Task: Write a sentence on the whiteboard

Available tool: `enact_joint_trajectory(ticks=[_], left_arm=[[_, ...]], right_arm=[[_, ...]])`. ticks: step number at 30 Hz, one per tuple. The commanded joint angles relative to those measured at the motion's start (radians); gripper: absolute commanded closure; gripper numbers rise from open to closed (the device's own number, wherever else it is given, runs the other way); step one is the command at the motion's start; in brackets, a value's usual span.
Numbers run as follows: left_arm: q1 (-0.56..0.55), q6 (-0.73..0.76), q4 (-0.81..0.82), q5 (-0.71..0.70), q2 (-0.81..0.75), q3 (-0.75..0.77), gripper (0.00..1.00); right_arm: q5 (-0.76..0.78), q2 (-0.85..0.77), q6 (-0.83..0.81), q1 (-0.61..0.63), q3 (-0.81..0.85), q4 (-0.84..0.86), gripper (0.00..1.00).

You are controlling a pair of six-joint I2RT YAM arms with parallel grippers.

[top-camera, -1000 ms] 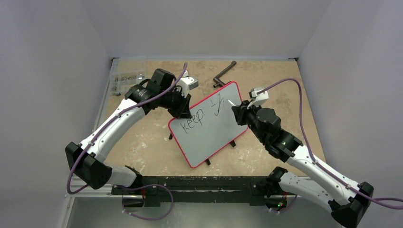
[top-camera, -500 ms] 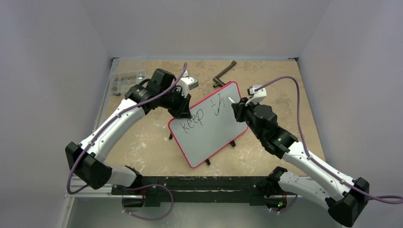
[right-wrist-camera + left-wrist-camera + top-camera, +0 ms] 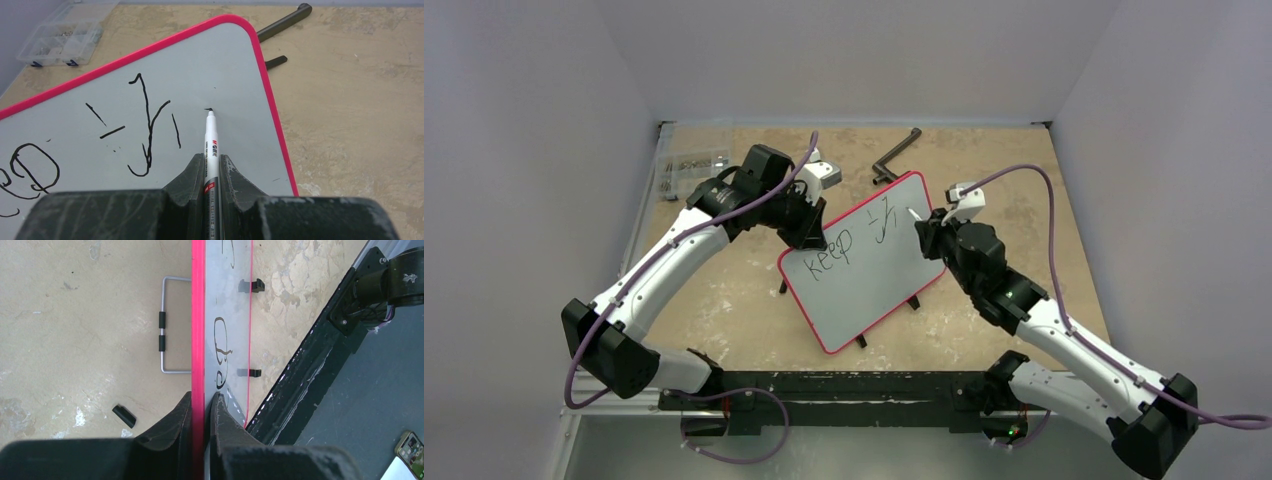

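Writing in progress: right end effector [image 3: 210, 159] grips marker [image 3: 210, 135], tip on whiteboard [image 3: 225, 65] just right of the part-written sentence [image 3: 148, 125], axis pointing to the far rim. Left end effector [image 3: 202, 397] clamps the red rim, steadying the whiteboard on the surface [image 3: 350, 100].

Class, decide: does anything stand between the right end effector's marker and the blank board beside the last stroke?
Nothing visible does: the white marker tip sits at the bare grey, red-rimmed whiteboard, right of the black strokes.
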Motion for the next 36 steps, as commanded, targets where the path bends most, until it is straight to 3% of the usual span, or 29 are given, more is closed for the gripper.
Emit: enact_joint_trajectory(ticks=[1,19,36], left_arm=[[0.005,0.148,-0.052,-0.273,0.017,-0.037,1.0],[0.005,0.149,-0.052,-0.273,0.021,-0.037,1.0],[0.005,0.148,-0.051,-0.276,0.019,-0.037,1.0]], right_arm=[[0.028,-0.001,-0.02,-0.015,-0.001,0.042,1.0],[-0.06,0.065,-0.023,-0.049,0.076,0.097,1.0],[-0.152,0.008,0.035,-0.049,-0.027,0.061,1.0]])
